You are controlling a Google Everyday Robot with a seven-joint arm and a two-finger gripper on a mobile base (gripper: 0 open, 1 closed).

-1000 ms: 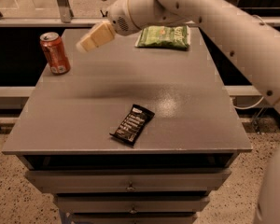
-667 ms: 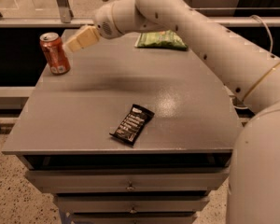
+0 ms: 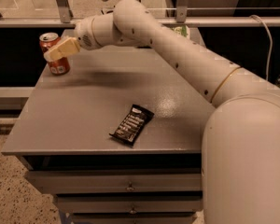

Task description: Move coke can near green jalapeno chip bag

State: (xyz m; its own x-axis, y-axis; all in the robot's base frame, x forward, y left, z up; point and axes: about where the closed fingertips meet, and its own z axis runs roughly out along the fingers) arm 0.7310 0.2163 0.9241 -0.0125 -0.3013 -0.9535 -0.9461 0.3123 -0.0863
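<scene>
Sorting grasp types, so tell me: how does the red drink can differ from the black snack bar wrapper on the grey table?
The small red cylindrical drink can stands upright; the narrow black snack bar wrapper lies flat. The can sits at the far left corner; the wrapper lies near the front edge. The robot's hand is right at the can, well away from the wrapper. Both rest on the grey table.

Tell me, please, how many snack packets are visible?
2: the black wrapper front-centre; the green chip bag at the back, mostly behind the arm. Gripper by the coke can.
</scene>
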